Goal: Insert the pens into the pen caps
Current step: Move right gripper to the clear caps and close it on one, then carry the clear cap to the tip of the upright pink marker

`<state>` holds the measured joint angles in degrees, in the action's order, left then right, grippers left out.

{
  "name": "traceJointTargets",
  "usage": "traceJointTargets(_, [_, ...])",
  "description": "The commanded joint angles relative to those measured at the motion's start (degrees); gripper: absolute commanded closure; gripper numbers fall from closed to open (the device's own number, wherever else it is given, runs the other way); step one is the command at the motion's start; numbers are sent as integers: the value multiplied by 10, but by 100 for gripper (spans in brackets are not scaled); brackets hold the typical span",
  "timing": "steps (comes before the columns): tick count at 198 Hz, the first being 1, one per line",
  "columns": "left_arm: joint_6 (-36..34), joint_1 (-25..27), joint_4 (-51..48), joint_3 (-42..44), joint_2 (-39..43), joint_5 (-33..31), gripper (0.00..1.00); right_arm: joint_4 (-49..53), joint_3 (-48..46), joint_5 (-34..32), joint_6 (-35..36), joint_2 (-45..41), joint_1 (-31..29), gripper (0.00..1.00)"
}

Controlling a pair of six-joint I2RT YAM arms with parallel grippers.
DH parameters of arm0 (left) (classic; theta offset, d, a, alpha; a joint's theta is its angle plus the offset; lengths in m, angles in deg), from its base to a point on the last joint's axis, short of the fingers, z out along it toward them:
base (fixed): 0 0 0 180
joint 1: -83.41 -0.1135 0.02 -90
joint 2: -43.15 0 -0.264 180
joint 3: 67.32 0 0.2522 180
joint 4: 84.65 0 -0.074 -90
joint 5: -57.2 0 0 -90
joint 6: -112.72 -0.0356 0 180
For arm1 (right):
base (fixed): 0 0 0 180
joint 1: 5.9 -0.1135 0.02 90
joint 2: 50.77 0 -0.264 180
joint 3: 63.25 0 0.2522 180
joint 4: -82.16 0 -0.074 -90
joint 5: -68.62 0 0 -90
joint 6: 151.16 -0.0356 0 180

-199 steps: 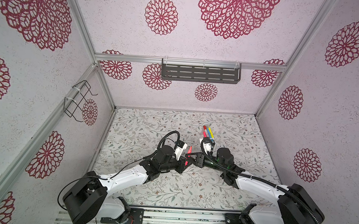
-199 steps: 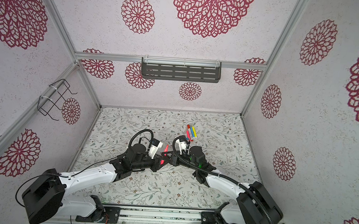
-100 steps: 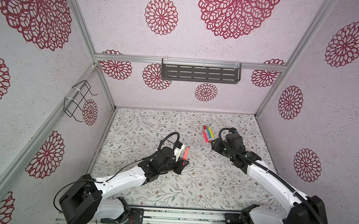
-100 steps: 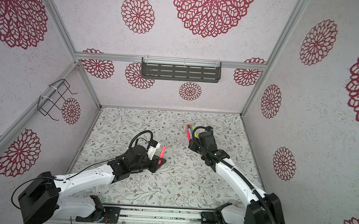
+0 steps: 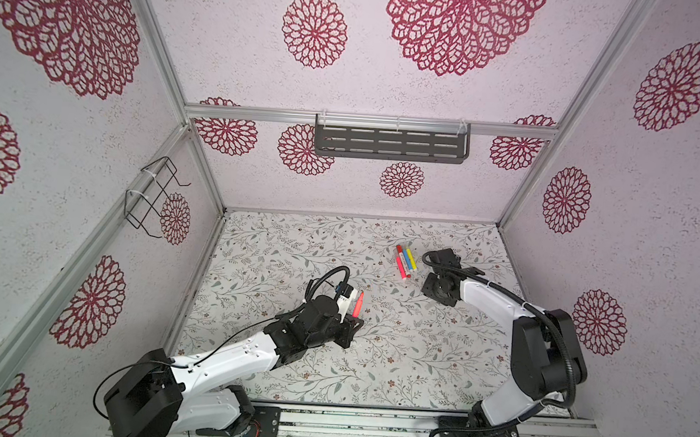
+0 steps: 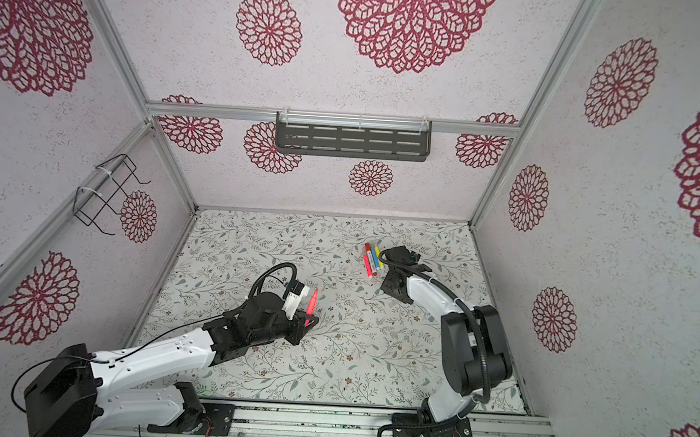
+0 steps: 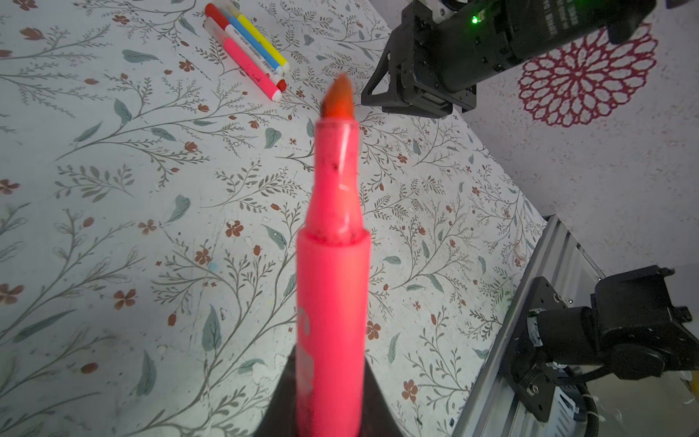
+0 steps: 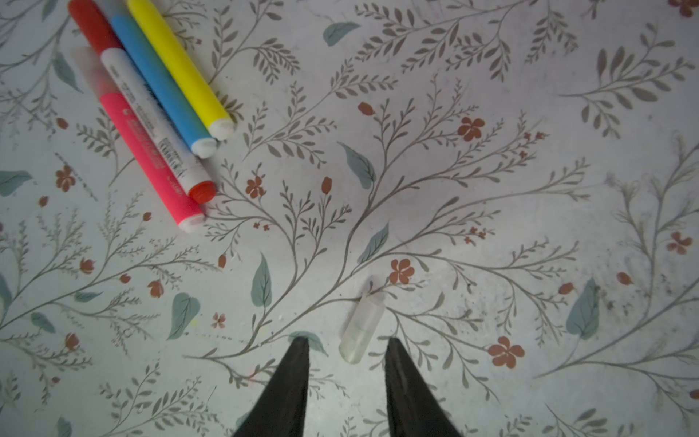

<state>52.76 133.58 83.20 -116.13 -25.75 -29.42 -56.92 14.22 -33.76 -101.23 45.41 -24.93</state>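
The left end effector [image 5: 350, 324] is pinched on the lower barrel of a pinkish-red pen [image 7: 333, 283], holding it roughly upright, bare tip up, above the surface [image 5: 394, 355]. The right end effector [image 8: 347, 346] stands spread, with a clear cap [image 8: 363, 325] lying on the surface between its tips, untouched. Four other pens [image 8: 149, 113] lie side by side nearby.

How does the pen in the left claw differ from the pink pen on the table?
The held pen sits in the left claw, raised; the table pen lies beside three others. The held pen's tip is bare; the table pen wears a clear cap. Both are pink.
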Motion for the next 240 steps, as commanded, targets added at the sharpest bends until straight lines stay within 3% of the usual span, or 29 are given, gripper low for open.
traceJointTargets(1, [-3, 5, 0, 9, 11, -10, 100, 30, 18, -19, 9, 16, 2, 64])
traceJointTargets(131, [-2, 5, -6, 12, 25, -15, 100, -4, -7, -1, 27, 90, 0, 67])
traceJointTargets(150, [-3, 5, -10, 12, 28, -16, 100, -8, -15, 3, 34, 90, -1, 74])
traceJointTargets(166, [-6, 5, -13, 11, 31, -18, 100, -1, -16, 6, 40, 83, -4, 89])
traceJointTargets(197, [-10, 5, -14, 12, 42, -22, 100, -3, -25, 36, 50, 13, -26, 100])
traceJointTargets(211, [-10, 5, -1, 18, 47, -15, 100, -30, -38, 73, 63, -51, -42, 100])
traceJointTargets(226, [-12, 5, 33, 32, 50, 1, 100, -88, -64, 108, 58, -129, -63, 100])
traceJointTargets(240, [-5, 5, 79, 49, 48, 17, 100, -205, -117, 193, 29, -203, -70, 99])
